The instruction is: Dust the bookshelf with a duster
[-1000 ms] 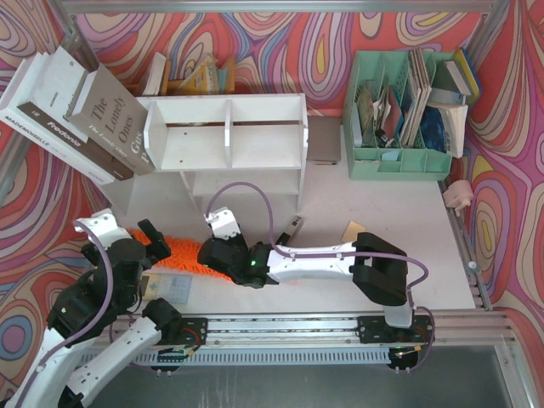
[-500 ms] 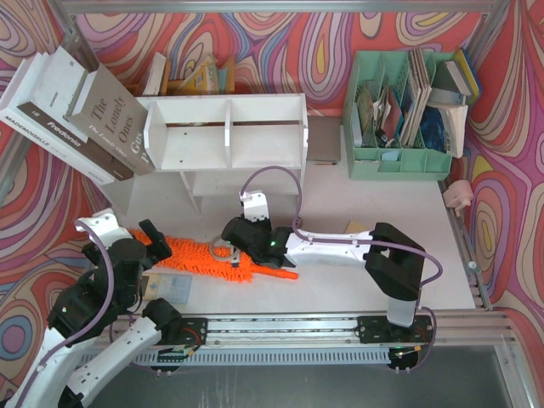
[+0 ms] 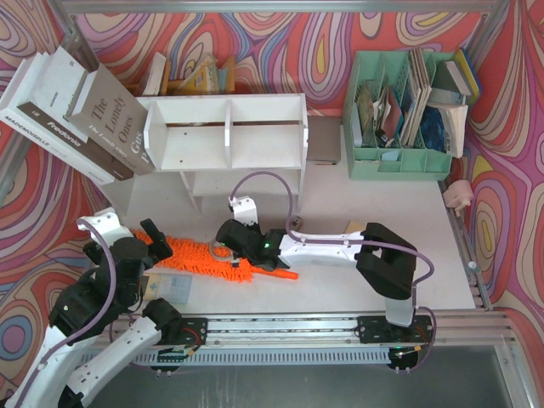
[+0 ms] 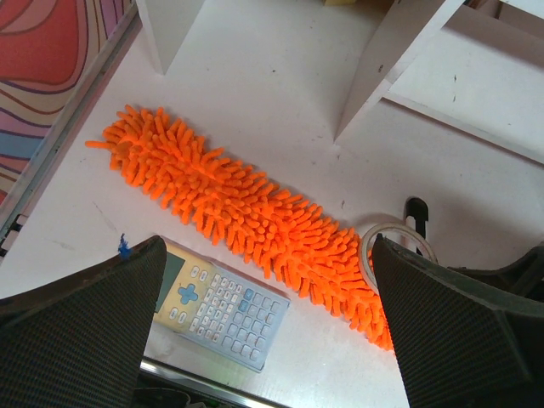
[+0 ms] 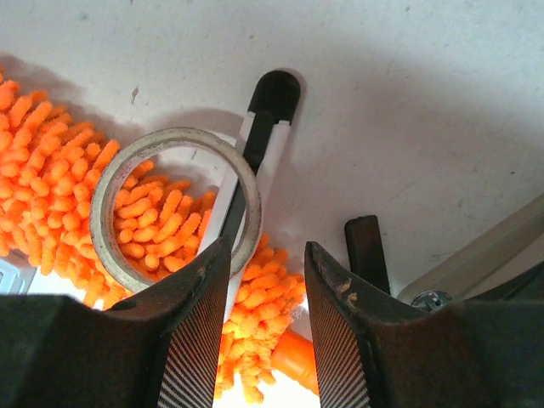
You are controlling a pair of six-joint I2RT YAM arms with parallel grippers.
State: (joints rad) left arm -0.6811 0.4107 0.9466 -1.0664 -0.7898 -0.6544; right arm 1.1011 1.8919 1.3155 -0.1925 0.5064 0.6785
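Book spines (image 3: 106,119), upper left, read "The Lonely Ones", "Fredonia", "MADEMOISELLE". Duster (image 3: 191,257) laid on bench (image 3: 382,204). Left end effector (image 4: 268,255) held wide open; right end effector (image 5: 266,255) parted slightly over duster.

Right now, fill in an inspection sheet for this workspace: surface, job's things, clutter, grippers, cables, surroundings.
Surface: white table, a few small marks.
Job's things: duster lies flat in front of the bookshelf, apart from it.
Clutter: tape ring on the duster; tool under the ring's edge; calculator beside the duster; organizer; books.
Grippers: left gripper jaws wide open above the duster; right gripper jaws slightly apart over the duster's handle end, nothing gripped.
Cables: purple cable loops over the right arm.
Surroundings: swirl-patterned walls.
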